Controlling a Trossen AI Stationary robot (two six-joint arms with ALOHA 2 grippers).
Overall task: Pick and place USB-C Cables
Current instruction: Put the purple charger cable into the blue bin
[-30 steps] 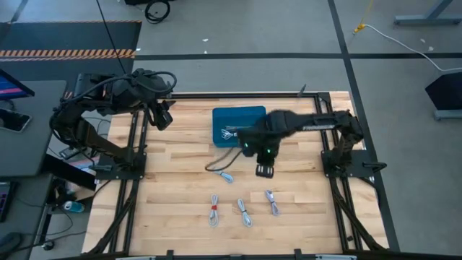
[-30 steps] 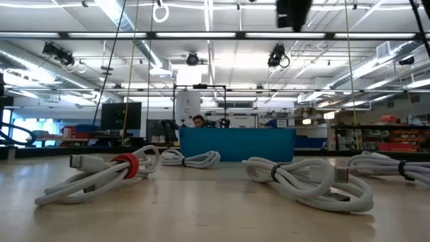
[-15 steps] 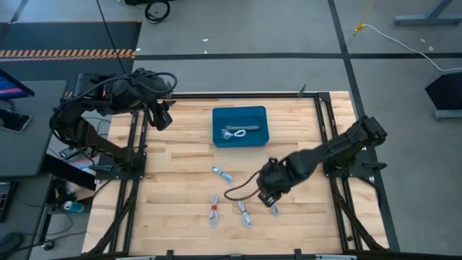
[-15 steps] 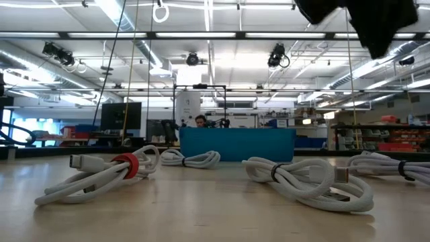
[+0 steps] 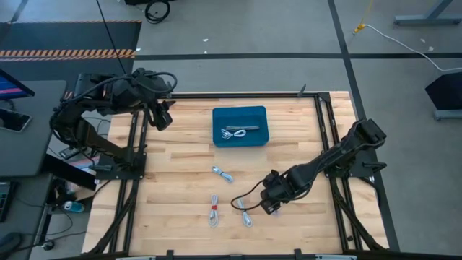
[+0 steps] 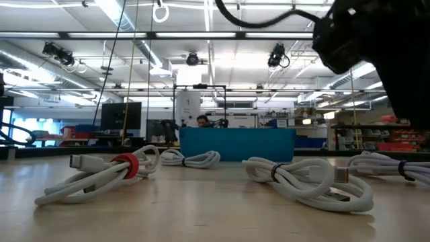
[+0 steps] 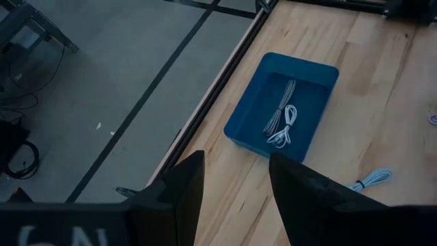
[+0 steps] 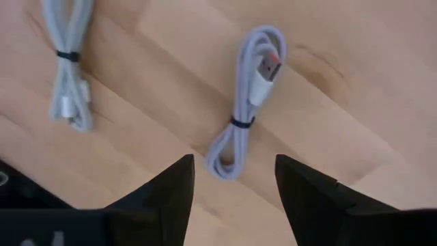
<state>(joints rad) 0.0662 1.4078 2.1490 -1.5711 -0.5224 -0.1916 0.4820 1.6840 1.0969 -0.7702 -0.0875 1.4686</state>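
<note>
Several USB-C cables lie flat on the wooden table: one (image 5: 222,173) mid-table, one with a red band (image 5: 214,211), and one (image 5: 245,214) near the front. My right gripper (image 5: 268,207) hovers open over another coiled cable (image 8: 242,116). That cable lies just beyond and between the fingers, untouched, with a neighbouring cable (image 8: 67,68) beside it. A blue tray (image 5: 253,115) at the far middle holds more cables (image 7: 280,123). My left gripper (image 7: 235,181) waits open, high above the table's far left corner.
Black frame rails run along the table's left and right sides (image 5: 328,144). A loose dark wire (image 5: 245,198) loops from the right wrist over the table. In the low view the red-banded cable (image 6: 101,175) and two others (image 6: 309,181) lie close to the camera.
My right gripper has swung from beside the blue tray toward the table's near edge and come down low over the row of cables at the front right. The cables on the table have not moved.
</note>
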